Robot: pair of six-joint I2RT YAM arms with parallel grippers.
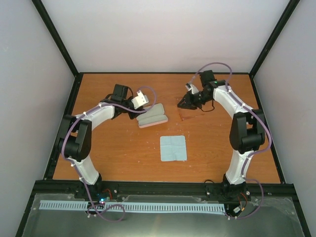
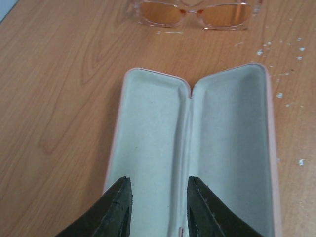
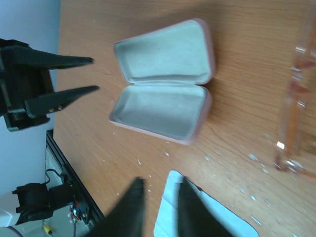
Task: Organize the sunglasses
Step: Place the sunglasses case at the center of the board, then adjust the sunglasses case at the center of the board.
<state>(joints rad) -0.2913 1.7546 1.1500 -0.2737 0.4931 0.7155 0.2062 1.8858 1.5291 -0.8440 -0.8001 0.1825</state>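
The pink case (image 1: 152,115) lies open left of centre, its grey lining (image 2: 197,148) facing up. The sunglasses (image 2: 197,13) lie unfolded on the wood just beyond the case; they are faint in the top view (image 1: 191,114) and show at the right edge of the right wrist view (image 3: 296,98). My left gripper (image 2: 159,180) is open and empty, hovering over the near end of the case (image 3: 163,81). My right gripper (image 3: 160,183) is open and empty, blurred, above the wood to the right of the case. In the top view it (image 1: 185,103) is beside the sunglasses.
A light-blue square cloth (image 1: 173,148) lies flat in front of the case and also shows in the right wrist view (image 3: 207,219). White specks dot the wood. A black frame (image 1: 163,187) borders the table, with grey walls around.
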